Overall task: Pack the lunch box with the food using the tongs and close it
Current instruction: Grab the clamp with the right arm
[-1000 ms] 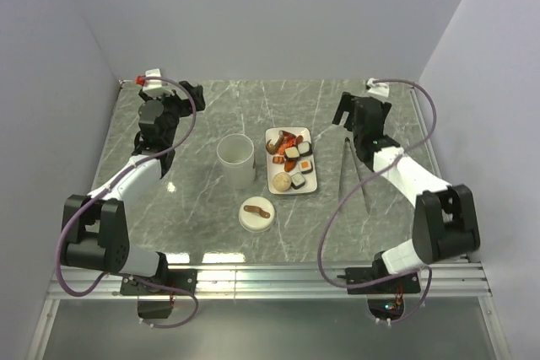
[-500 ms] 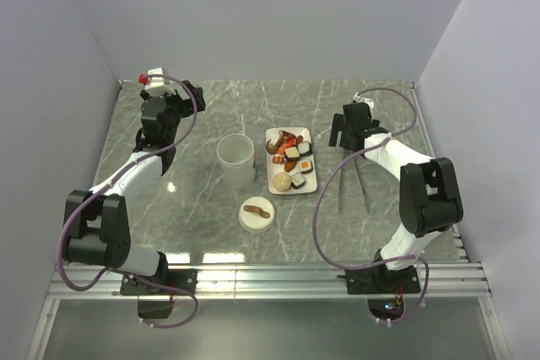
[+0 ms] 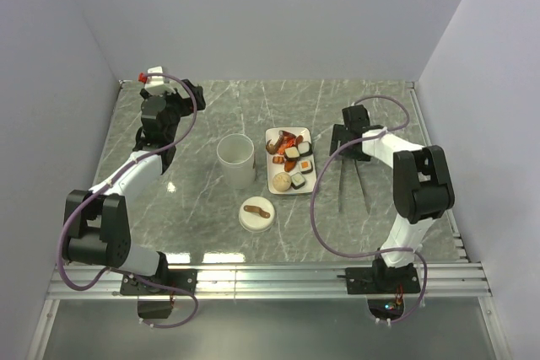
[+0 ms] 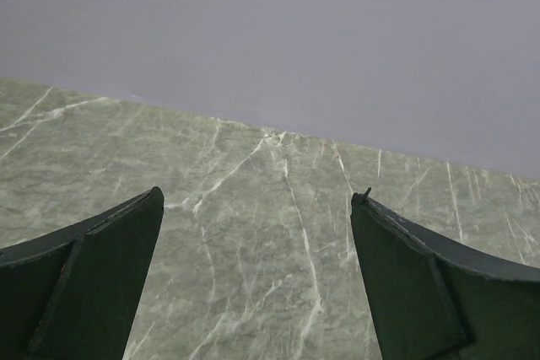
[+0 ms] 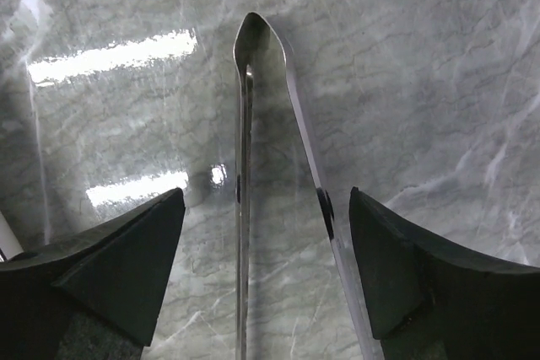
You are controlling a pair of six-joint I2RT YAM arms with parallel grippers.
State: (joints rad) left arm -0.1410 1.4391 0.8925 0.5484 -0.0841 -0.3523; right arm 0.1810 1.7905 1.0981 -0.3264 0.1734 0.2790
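The tongs (image 3: 341, 190) lie on the marble right of the plate. In the right wrist view both slim arms of the tongs (image 5: 245, 158) run away from the camera to a rounded end. My right gripper (image 5: 267, 208) is open and low over them, one finger on each side; the right arm lies close to the right finger (image 5: 422, 267). From above, the right gripper (image 3: 348, 147) sits at the tongs' far end. The lunch box (image 3: 235, 160) stands upright and uncovered, its lid (image 3: 256, 213) flat in front. The food (image 3: 291, 158) fills the plate. My left gripper (image 4: 257, 208) is open and holds nothing.
The white rectangular plate (image 3: 276, 185) lies between the lunch box and the tongs. Walls close in the table at the back and both sides. The left gripper (image 3: 181, 94) hovers at the far left corner, facing the back wall. A metal rail (image 3: 270, 276) runs along the near edge.
My right arm has folded in; its gripper moved down and toward the near edge, onto the tongs' far end, still open. The left arm shifted only slightly.
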